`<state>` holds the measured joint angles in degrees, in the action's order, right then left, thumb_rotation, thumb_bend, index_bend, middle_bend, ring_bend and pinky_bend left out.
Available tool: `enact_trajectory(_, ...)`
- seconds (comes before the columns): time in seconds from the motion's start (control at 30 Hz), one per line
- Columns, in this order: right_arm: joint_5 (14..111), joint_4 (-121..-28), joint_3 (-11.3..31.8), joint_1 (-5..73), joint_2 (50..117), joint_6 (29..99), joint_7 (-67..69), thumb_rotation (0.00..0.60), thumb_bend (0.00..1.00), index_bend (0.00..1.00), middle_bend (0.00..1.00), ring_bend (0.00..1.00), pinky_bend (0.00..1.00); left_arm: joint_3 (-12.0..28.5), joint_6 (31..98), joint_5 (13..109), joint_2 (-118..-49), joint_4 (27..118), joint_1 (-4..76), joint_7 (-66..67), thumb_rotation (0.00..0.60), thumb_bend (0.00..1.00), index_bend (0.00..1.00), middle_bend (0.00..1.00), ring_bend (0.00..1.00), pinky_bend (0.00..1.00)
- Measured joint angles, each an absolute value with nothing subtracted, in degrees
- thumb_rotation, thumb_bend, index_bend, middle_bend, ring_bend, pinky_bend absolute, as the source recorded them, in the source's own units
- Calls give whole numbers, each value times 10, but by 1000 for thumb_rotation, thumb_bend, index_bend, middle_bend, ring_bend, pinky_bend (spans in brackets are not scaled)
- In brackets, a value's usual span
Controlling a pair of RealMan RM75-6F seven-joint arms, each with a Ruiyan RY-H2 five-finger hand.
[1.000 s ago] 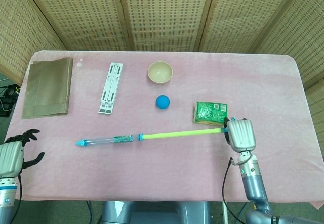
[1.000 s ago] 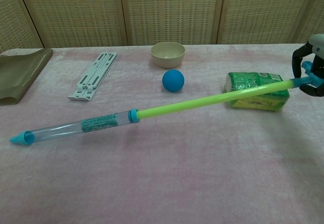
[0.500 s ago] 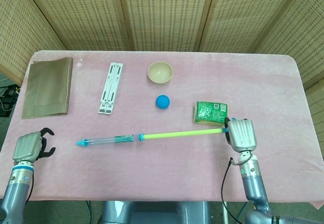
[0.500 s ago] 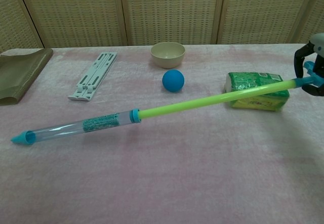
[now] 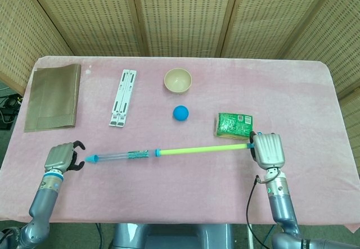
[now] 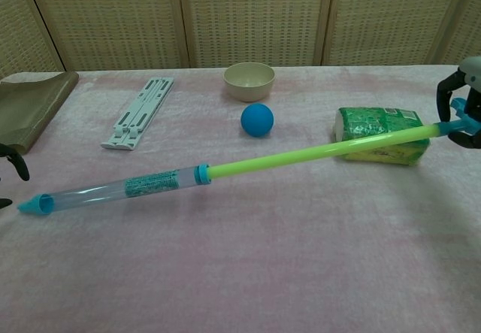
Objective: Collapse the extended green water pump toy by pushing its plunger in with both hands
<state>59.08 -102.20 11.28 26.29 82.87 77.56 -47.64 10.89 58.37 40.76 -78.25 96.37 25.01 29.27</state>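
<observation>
The water pump toy lies extended across the pink table, with a clear barrel (image 5: pixel 119 157) (image 6: pixel 113 190), a blue nozzle tip (image 5: pixel 90 159) (image 6: pixel 28 205) at the left and a long green plunger rod (image 5: pixel 202 147) (image 6: pixel 316 151) running right. My right hand (image 5: pixel 266 150) (image 6: pixel 463 100) grips the plunger's blue end handle and keeps that end raised. My left hand (image 5: pixel 62 157) (image 6: pixel 13 166) sits just left of the nozzle tip with its fingers spread toward it, not touching it.
Beside the rod's right end lies a green packet (image 5: pixel 234 125) (image 6: pixel 382 133). A blue ball (image 5: pixel 180 112) (image 6: pixel 257 119), a beige bowl (image 5: pixel 178 80), a white folding stand (image 5: pixel 122 97) and a brown cloth (image 5: pixel 52 96) are farther back.
My left hand has travelled right along the front of the table and now sits close to the nozzle tip. The pump has shifted slightly right; the right hand has stayed put.
</observation>
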Motion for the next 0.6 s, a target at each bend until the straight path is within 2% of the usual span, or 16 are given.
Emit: enact_trajectory(0.6,580,-1015,108,267,828,776,-468,600,664,800,1000,1000,680,86,599,391,-826,958,299,339,600,359,355,834,752,672)
